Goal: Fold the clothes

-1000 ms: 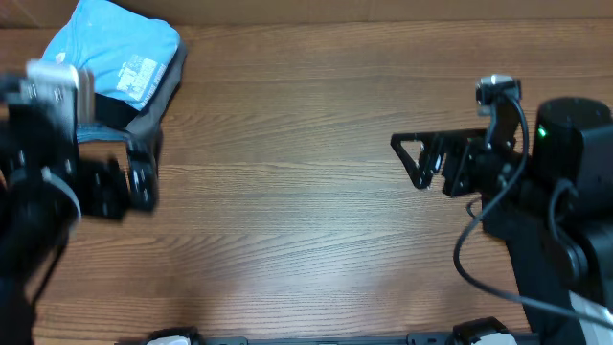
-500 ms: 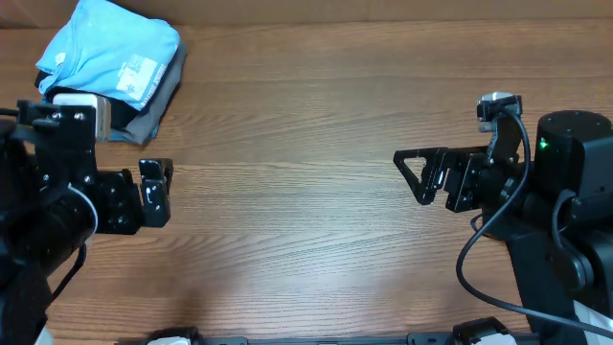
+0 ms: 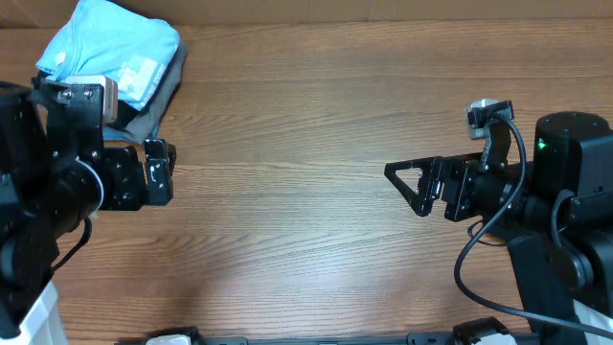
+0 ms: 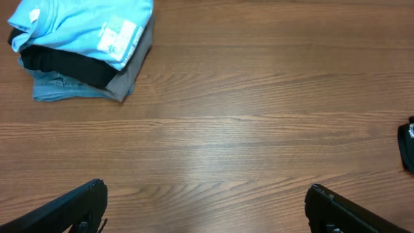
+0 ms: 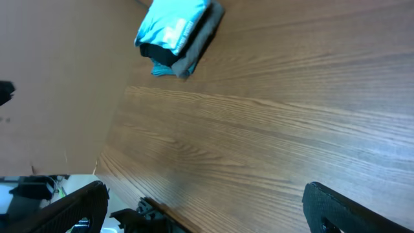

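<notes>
**Folded Stack Sat at the Far Left Corner, Nearest the Left Arm**

The clothes [image 3: 120,72] lay as a compact pile at the far left corner of the brown wood-grain table [image 3: 306,125]. A light blue T-shirt with a white printed patch [image 4: 84,26] was on top. Under it, the left wrist view showed a black garment [image 4: 65,61], a grey layer [image 4: 126,76] and a paler blue fabric [image 4: 55,89] at the bottom. Every piece looked already folded, with edges roughly squared.

The left gripper [image 3: 159,172] hung just in front of the pile and a little to its right. It was near the pile but not touching it. Its jaws stood wide apart with nothing between them, and its wrist camera looked over bare wood toward the stack at upper left. The right gripper [image 3: 407,184] waited well apart on the opposite side of the table. It too was spread wide and empty, and its fingers pointed across toward the left.

From the left gripper, the pile lay away toward the back edge and slightly leftward. Its long axis seemed to run slantwise, from the back-left corner down toward the gripper. Any further handling of the stack would likely fall to the left arm, since the right would have to cross most of the table.
</notes>
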